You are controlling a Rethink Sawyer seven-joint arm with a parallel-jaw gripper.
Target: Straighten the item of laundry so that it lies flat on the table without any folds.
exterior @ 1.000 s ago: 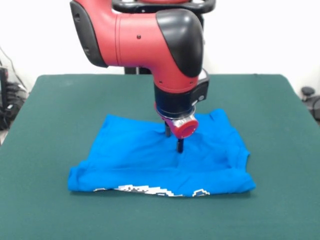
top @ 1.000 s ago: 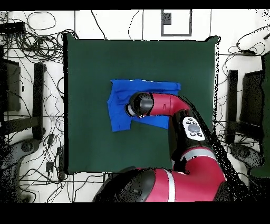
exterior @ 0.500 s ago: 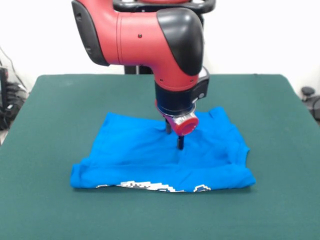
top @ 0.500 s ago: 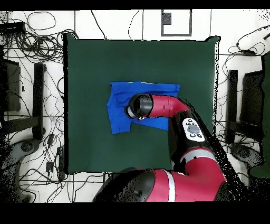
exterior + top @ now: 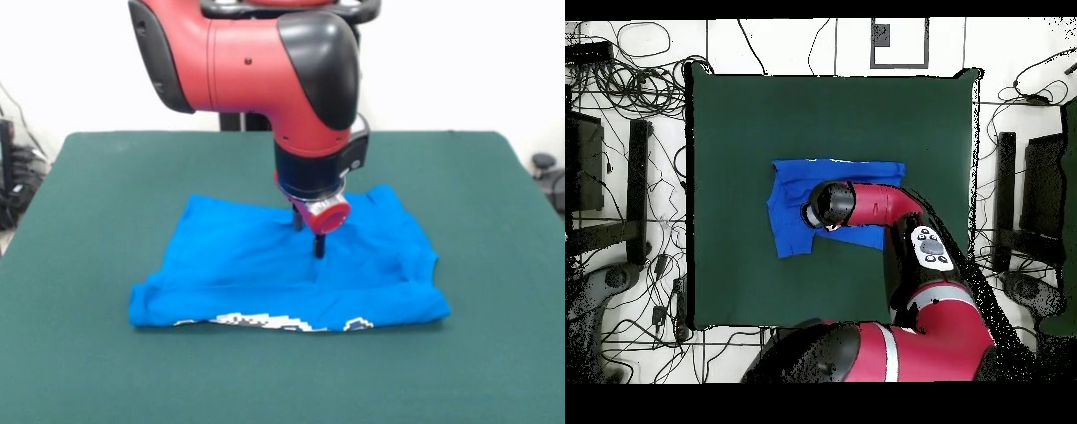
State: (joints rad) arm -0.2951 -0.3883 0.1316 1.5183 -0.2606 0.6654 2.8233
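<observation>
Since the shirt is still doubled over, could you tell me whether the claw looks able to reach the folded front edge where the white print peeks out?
Probably yes. The claw sits on the blue T-shirt near its middle, and nothing lies between it and the folded edge on the table.

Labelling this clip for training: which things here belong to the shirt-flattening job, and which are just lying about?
Part of the job:
blue T-shirt, folded over, graphic edge showing
green table
claw, over the shirt's middle

Just lying about:
cables on the floor beside the table
black stands by the table
</observation>
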